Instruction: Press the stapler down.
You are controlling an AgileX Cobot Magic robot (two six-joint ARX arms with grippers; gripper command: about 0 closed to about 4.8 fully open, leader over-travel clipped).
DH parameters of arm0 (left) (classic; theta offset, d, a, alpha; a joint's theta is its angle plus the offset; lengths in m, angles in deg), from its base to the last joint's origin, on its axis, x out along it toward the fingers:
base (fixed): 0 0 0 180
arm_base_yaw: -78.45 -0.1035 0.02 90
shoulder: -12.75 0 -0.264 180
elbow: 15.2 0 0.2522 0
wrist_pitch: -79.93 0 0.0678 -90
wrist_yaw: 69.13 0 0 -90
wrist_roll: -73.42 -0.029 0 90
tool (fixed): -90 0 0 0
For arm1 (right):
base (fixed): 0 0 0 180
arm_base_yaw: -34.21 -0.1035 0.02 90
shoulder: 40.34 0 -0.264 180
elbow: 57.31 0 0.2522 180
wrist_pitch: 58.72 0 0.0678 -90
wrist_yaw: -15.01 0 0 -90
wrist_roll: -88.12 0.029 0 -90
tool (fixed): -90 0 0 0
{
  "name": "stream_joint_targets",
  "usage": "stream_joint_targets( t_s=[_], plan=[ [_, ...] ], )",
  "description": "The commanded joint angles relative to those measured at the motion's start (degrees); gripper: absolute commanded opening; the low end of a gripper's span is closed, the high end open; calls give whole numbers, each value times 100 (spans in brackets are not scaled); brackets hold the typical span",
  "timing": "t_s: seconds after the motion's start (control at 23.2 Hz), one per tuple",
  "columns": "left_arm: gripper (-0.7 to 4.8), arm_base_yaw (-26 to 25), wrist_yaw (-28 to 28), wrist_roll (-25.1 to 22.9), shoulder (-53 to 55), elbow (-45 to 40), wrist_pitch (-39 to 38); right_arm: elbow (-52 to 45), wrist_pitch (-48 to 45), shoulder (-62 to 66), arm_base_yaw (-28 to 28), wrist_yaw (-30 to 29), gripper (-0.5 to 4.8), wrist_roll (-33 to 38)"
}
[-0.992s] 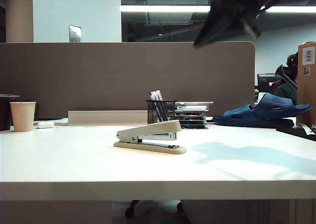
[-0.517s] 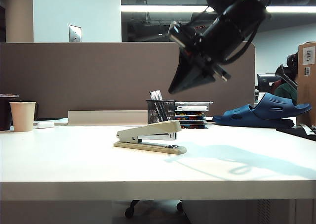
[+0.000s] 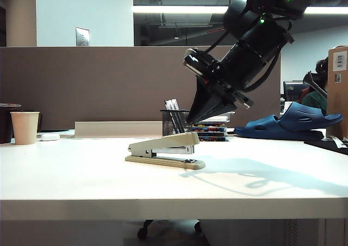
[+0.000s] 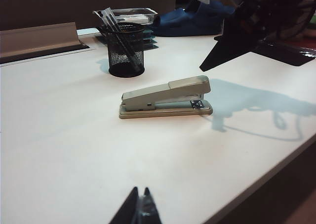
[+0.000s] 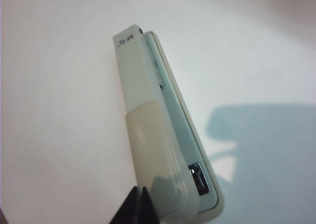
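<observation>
A white table (image 3: 81,186) carries everything. The stapler (image 3: 166,150) lies flat on it near the middle, its top arm raised. Toward the back edge stands a black mesh pen cup (image 3: 176,122), with a stack of trays (image 3: 211,125) just beside it. A paper cup (image 3: 25,127) stands near the back left corner, a small white eraser (image 3: 50,137) next to it. Blue sandals (image 3: 291,123) lie toward the back right.

The right gripper (image 3: 191,118) hangs above the stapler's front end, fingers together; the left gripper (image 4: 138,209) hovers over the table's near part, fingers together.

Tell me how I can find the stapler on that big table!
Look at the white table; near its middle, in front of the black mesh pen cup, lies the stapler. The shut right end effector hovers just above its raised end. It's the only long, beige, wedge-shaped thing there.
</observation>
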Motion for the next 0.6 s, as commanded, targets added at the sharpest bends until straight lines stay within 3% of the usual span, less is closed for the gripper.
stream_joint_targets(
  t_s=[0.04, 0.6],
  plan=[
    [-5, 0, -4, -17, 0, 17, 37, 37, -101, 50, -4, 59, -9, 20],
    [-6, 0, -2, -17, 0, 17, 37, 37, 46, 142, -4, 262, -9, 20]
  ],
)
